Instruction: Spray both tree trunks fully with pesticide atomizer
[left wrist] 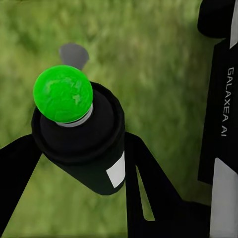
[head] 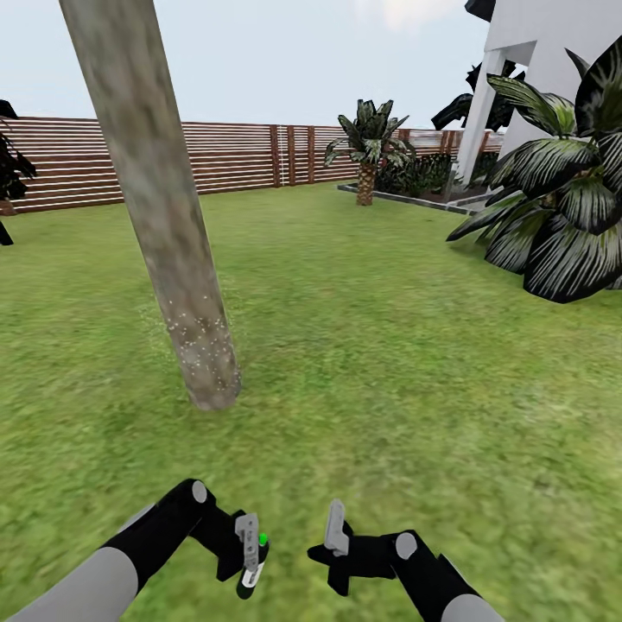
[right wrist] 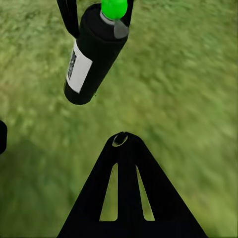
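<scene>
the left gripper [head: 250, 553] is clamped on the atomizer [left wrist: 82, 144], its tip green, low over the lawn [head: 389, 389]. the right gripper [head: 335, 540] looks empty, jaws closed. ahead, pesticide [head: 203, 341] specks only the trunk [head: 151, 199] base: spraying seems underway, and next calls for aiming higher.

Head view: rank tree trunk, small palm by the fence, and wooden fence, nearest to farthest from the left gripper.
1. Tree trunk, just ahead of the left gripper, whitish specks on its base.
2. Small palm, far across the lawn, ahead to the right.
3. Wooden fence, behind the palm, at the lawn's far edge.
</scene>
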Tool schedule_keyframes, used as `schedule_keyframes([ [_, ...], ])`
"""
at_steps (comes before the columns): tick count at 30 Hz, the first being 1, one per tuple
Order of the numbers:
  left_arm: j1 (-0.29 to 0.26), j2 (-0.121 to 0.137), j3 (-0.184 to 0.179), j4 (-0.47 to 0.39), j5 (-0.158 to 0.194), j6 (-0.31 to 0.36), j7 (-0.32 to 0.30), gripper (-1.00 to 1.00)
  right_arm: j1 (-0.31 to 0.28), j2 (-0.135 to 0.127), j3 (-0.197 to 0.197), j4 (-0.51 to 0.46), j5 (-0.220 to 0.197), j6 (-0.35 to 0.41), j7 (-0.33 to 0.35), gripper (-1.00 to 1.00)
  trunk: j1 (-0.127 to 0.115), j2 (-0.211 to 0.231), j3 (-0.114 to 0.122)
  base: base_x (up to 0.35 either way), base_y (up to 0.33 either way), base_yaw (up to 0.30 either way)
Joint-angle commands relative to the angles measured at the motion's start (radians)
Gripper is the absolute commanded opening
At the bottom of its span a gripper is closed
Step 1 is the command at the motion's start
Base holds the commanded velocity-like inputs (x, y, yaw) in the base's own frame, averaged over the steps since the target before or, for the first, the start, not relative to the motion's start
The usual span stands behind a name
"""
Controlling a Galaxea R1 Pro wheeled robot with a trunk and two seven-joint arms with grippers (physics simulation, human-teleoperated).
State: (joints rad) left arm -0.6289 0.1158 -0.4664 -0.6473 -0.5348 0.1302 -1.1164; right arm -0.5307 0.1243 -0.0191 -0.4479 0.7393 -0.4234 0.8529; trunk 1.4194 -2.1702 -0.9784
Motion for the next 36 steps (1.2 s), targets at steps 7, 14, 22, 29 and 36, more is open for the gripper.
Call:
schedule_keyframes([
  [7,0.000,-0.014,-0.001,0.000,-0.009,0.000,0.001,-1.00,0.000,0.012,0.001,-0.001,0.000,0.000,0.000,-1.00,0.000,0.000,0.000,0.000,0.000,0.000],
  [14,0.002,-0.066,0.000,0.045,-0.067,-0.003,0.001,-1.00,0.000,0.016,0.001,-0.003,0.000,-0.001,0.000,-1.00,0.000,0.000,0.000,0.000,0.000,0.000],
  [22,0.002,-0.110,0.000,0.051,-0.067,-0.006,0.001,-1.00,0.000,0.016,0.001,-0.003,-0.001,0.000,0.000,-1.00,0.000,0.000,0.000,0.000,0.000,0.000],
  [29,0.002,-0.133,0.000,0.052,-0.068,-0.007,0.003,-1.00,0.000,0.017,0.001,-0.003,-0.001,-0.001,0.000,-1.00,0.000,0.000,0.000,0.000,0.000,0.000],
  [36,0.002,-0.146,0.000,0.052,-0.069,-0.005,0.012,-1.00,0.000,0.017,0.001,-0.004,-0.001,-0.001,0.000,-1.00,0.000,0.000,0.000,0.000,0.000,0.000],
])
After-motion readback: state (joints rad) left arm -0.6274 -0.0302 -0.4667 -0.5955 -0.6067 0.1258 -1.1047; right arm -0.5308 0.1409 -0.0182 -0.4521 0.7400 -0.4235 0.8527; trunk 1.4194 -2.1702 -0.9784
